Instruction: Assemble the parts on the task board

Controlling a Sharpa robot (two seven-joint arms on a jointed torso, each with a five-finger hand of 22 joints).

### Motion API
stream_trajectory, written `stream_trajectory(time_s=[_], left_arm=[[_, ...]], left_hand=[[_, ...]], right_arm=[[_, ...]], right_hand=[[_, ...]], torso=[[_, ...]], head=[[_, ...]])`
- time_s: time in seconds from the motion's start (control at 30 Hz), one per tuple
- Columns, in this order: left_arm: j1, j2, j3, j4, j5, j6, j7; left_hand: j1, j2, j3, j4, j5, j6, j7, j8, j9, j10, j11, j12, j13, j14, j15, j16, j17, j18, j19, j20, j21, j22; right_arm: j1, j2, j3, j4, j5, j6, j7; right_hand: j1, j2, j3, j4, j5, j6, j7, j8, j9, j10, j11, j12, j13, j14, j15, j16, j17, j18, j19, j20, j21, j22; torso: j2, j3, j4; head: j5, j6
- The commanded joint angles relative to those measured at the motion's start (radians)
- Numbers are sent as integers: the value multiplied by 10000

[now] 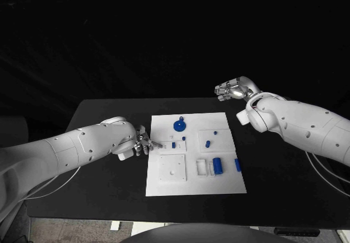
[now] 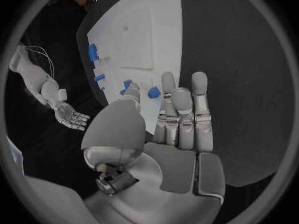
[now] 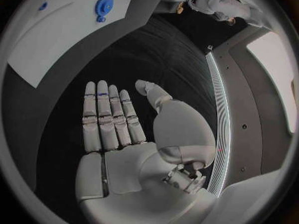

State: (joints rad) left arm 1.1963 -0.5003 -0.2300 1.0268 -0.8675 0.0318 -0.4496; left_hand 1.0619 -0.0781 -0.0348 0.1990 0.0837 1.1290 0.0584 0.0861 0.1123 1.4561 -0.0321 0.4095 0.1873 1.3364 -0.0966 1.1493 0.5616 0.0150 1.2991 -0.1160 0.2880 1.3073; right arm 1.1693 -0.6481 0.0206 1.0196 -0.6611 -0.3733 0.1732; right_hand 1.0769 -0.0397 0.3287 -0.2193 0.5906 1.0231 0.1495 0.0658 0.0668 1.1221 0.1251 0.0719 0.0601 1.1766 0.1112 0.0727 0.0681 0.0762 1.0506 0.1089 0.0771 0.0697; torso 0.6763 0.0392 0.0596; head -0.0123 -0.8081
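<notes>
The white task board [image 1: 193, 179] lies in the middle of the table. On it are a round blue part [image 1: 178, 125], a blue cylinder [image 1: 217, 163] in a holder, and several small blue parts such as one [image 1: 208, 143] near the middle. My left hand [image 1: 138, 144] is at the board's left edge, fingers straight and apart from the thumb, holding nothing. Its fingertips [image 2: 168, 79] reach close to a small blue part [image 2: 154, 91] on the board [image 2: 143, 35]. My right hand [image 1: 234, 90] is raised past the table's far right corner, its fingers [image 3: 109, 109] stretched flat and empty. The round part [image 3: 104, 6] lies far from it.
The black table [image 1: 109, 192] has bare surface left and right of the board. A square recessed block [image 1: 172, 167] sits on the board's near left. My right hand [image 2: 72, 117] also appears in the left wrist view, beyond the board.
</notes>
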Motion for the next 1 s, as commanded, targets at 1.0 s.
stream_trajectory(time_s=[1.0], left_arm=[[69,268,9,-311,1570,40,-746]], left_hand=[[114,1339,-1010,-1474,3188,-36,-457,1216,5115,-38,-189,97,95,2,-111,114,55,-14,-55,-110,181,194]], right_arm=[[-1,8,1,-5,2,138,71]], right_hand=[[16,-90,-18,23,44,-20,27,-33,-13,-57,24,-39,-14,-47,15,-46,-16,29,-75,13,-19,-15]], torso=[[7,6,0]], head=[[-38,-6]])
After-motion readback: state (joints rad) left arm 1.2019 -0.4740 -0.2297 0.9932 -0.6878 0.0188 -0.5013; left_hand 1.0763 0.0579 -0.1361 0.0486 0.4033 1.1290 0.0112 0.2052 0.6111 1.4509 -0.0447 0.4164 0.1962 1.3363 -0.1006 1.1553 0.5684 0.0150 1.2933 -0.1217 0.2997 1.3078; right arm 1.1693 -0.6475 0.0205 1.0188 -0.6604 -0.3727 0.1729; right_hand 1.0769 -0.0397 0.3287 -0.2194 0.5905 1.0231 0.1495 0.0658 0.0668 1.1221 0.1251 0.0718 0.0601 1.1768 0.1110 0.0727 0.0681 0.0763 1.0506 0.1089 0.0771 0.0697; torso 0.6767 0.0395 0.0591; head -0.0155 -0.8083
